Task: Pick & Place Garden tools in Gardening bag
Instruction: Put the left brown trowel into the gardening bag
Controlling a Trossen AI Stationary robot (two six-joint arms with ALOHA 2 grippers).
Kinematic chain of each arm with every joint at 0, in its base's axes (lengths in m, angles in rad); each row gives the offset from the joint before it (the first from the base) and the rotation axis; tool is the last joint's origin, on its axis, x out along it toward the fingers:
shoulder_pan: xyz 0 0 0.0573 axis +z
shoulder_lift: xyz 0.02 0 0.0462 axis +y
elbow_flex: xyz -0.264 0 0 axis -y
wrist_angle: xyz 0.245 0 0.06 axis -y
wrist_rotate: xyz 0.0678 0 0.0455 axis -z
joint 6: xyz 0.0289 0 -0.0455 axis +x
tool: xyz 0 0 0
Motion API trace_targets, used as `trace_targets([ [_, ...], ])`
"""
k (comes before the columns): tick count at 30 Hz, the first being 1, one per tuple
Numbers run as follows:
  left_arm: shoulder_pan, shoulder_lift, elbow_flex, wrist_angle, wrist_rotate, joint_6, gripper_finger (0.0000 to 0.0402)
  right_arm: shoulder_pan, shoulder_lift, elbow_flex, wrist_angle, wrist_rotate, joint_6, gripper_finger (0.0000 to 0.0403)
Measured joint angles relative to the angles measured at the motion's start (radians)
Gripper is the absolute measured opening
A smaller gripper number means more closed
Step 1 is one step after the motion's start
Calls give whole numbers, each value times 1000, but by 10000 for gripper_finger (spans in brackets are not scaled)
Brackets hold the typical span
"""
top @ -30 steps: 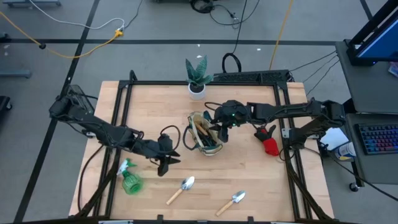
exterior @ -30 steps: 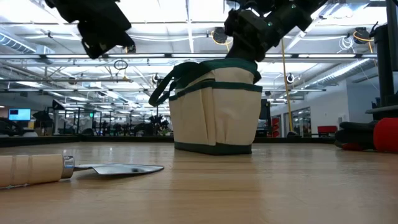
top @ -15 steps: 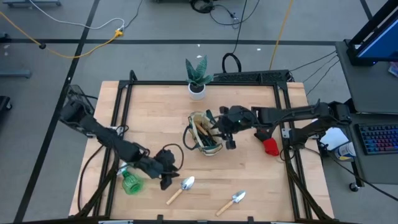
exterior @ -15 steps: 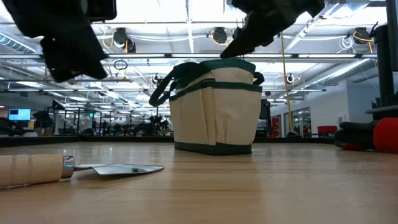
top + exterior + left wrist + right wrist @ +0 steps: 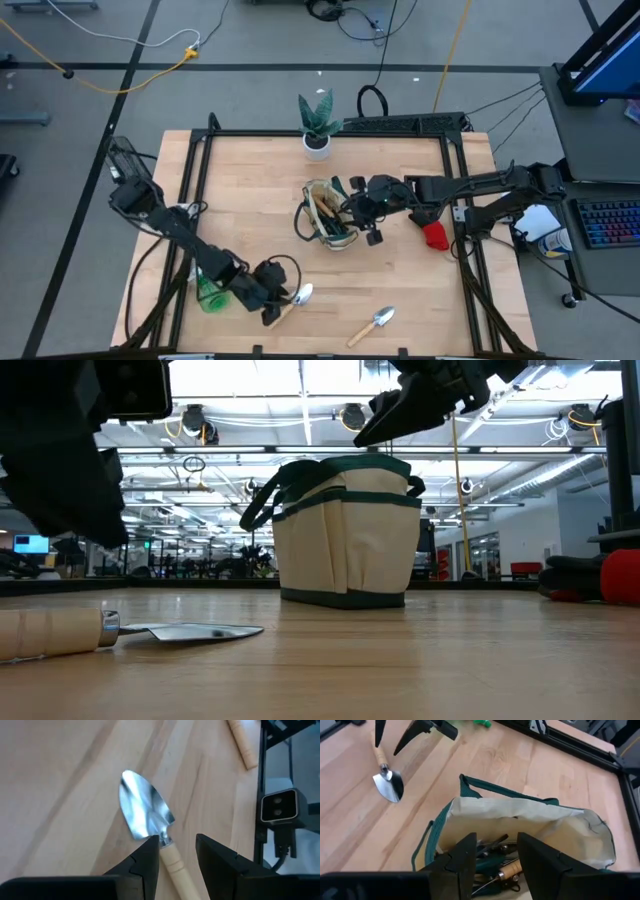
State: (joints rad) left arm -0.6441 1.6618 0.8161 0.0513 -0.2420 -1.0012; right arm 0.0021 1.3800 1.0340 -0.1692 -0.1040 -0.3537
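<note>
Currently left gripper [image 5: 272, 303] is low at the front of the table [image 5: 250, 190], fingers apart, coming down over a silver trowel [image 5: 145, 815] where blade meets wooden handle, not clamped. Second trowel [image 5: 373, 324] lies nearby toward the front edge. Right gripper [image 5: 372, 222] hovers beside the gardening bag [image 5: 328, 214], fingers apart, empty; tools already inside. Green spray bottle [image 5: 210, 293] lies behind the left arm.
</note>
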Motion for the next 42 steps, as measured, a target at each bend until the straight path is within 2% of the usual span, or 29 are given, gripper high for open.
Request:
trace_targets([
  [4,-16,63,87,-92,-3,4,131,0,0,0,0,0,-42,134],
  [9,-29,126,214,-303,-27,3,131,0,0,0,0,2,-59,134],
  [13,-33,151,271,-356,-29,-12,131,0,0,0,1,2,-60,134],
  [23,-58,187,278,-377,-23,-77,131,0,0,0,32,2,-60,134],
  [33,-72,185,278,-383,-40,-104,131,0,0,0,30,-1,-138,134],
  [42,-84,185,278,-375,-47,-75,131,0,0,0,30,-1,-138,134],
])
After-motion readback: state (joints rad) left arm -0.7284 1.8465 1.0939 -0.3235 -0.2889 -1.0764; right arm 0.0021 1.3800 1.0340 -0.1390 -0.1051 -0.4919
